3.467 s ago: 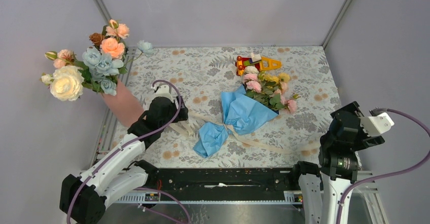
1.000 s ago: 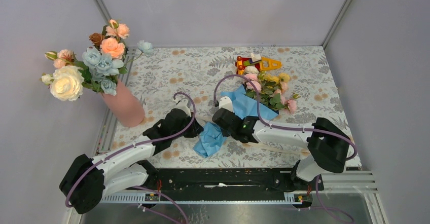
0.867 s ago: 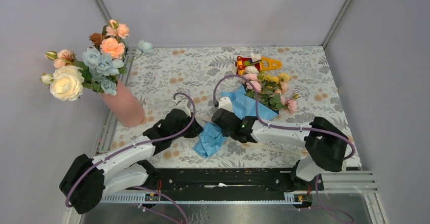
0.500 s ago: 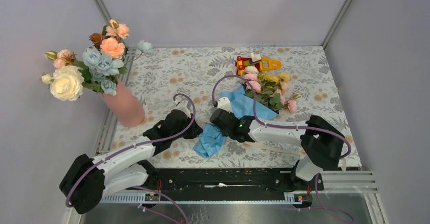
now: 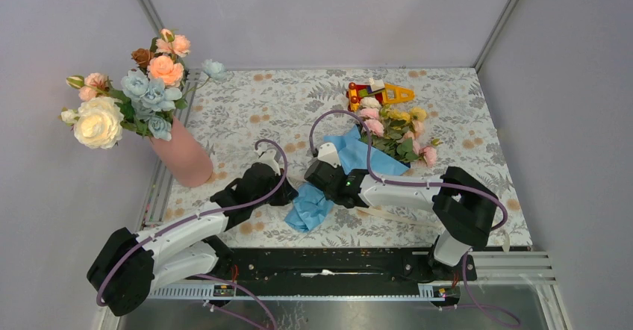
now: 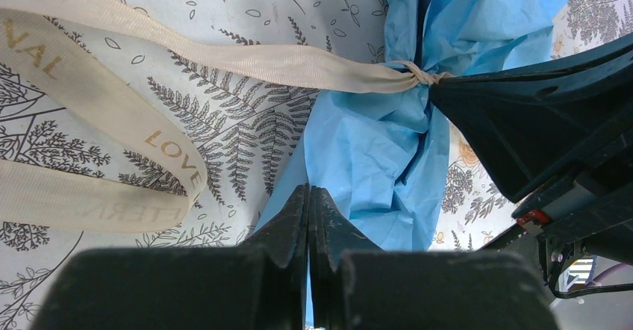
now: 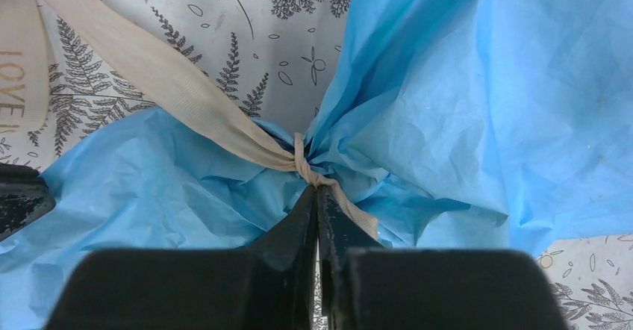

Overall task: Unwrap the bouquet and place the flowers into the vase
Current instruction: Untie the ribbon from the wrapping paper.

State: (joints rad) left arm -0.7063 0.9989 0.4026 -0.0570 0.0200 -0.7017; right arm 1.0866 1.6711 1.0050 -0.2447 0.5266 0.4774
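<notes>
The bouquet (image 5: 373, 151) lies mid-table, its flowers (image 5: 395, 130) pointing to the far right out of crinkled blue paper (image 6: 373, 158). A cream ribbon (image 6: 284, 65) ties the paper's waist in a knot (image 7: 302, 162). My right gripper (image 7: 315, 190) is shut with its tips pinching the ribbon right at that knot; a ribbon tail runs over one finger. From the left, my left gripper (image 6: 308, 190) is shut on the near edge of the blue paper tail (image 5: 307, 204). The salmon-pink vase (image 5: 183, 160) stands at the far left.
Large peach, dusty-blue and cream blooms (image 5: 127, 98) fill the vase and lean out left. A red-and-yellow toy (image 5: 377, 91) sits just behind the bouquet's flowers. Loose ribbon loops (image 6: 89, 188) lie on the patterned cloth left of the paper. The two grippers are almost touching.
My right gripper has moved a long way left and down onto the knot and its jaws have closed there. The left gripper finished closing on the paper after a short move right and down to it.
</notes>
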